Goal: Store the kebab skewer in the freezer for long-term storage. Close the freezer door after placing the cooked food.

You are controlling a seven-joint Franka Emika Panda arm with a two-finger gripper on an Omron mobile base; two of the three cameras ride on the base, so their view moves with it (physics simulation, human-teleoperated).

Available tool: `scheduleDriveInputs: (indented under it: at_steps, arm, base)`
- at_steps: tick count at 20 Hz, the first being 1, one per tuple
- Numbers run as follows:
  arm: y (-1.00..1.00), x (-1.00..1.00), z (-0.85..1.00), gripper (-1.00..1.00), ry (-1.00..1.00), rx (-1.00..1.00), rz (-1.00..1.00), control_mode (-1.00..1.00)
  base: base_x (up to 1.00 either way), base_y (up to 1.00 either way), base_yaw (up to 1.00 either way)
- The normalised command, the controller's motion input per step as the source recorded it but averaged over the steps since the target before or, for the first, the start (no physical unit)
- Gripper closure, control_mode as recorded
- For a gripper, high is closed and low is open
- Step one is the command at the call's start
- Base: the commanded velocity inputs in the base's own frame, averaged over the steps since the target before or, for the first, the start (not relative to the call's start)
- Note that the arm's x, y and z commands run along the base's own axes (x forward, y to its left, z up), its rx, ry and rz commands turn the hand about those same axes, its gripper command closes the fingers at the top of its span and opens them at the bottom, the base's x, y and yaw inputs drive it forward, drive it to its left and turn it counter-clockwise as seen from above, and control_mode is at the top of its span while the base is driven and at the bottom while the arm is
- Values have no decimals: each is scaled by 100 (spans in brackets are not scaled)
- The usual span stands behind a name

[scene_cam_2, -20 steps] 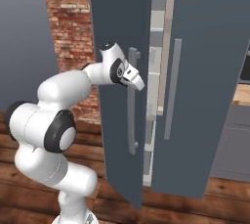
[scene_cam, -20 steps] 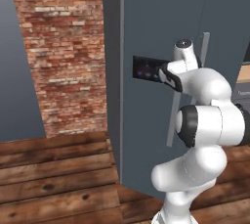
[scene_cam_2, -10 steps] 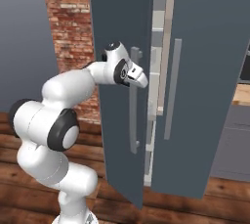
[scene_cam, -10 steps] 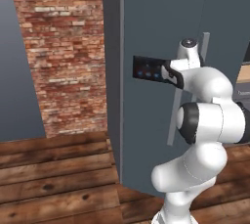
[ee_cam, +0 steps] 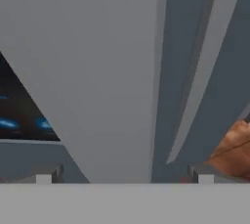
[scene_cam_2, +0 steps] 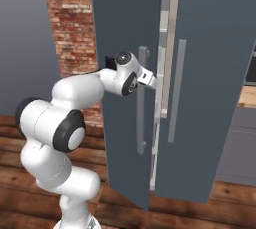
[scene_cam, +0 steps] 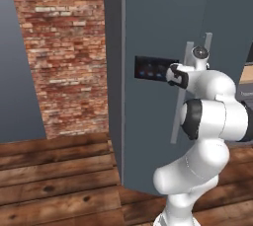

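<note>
**Desk:** What had changed in the left base view?

**Operator:** Little. My wrist had edged slightly down and right against the freezer door (scene_cam: pixel 148 136), next to its black panel (scene_cam: pixel 154 67) with blue lights and the bar handle (scene_cam: pixel 181 96). The brick wall (scene_cam: pixel 62 52) and the wooden floor (scene_cam: pixel 54 180) sat where they had.

**Desk:** And from the right base view?

**Operator:** The hand had crept closer to the handle (scene_cam_2: pixel 142 100). The door (scene_cam_2: pixel 122 33) stood ajar, pale shelving of the freezer (scene_cam_2: pixel 162 63) showing in the gap beside the second door (scene_cam_2: pixel 215 73).

**Desk:** The pincer?

**Operator:** In the hand view my gripper (ee_cam: pixel 124 178) was spread as wide as it goes, one fingertip (ee_cam: pixel 44 178) on each side of the pale handle (ee_cam: pixel 117 71), clamping nothing. Whether either tip touched the handle I couldn't tell. I couldn't make out the skewer anywhere.
</note>
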Motion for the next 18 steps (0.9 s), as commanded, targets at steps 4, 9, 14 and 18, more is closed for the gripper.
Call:
scheduleDriveInputs:
  at_steps: [4,9,14,18]
  arm:
    - [-15,38,1,-100,-1,-4,7,-100]
    - [-17,49,11,-100,0,-1,3,-100]
    - [-7,42,21,-100,8,0,0,-100]
    - [-1,40,9,-100,4,0,0,-100]
  base:
    - [0,0,0]
    - [0,0,0]
    - [0,0,0]
    - [0,0,0]
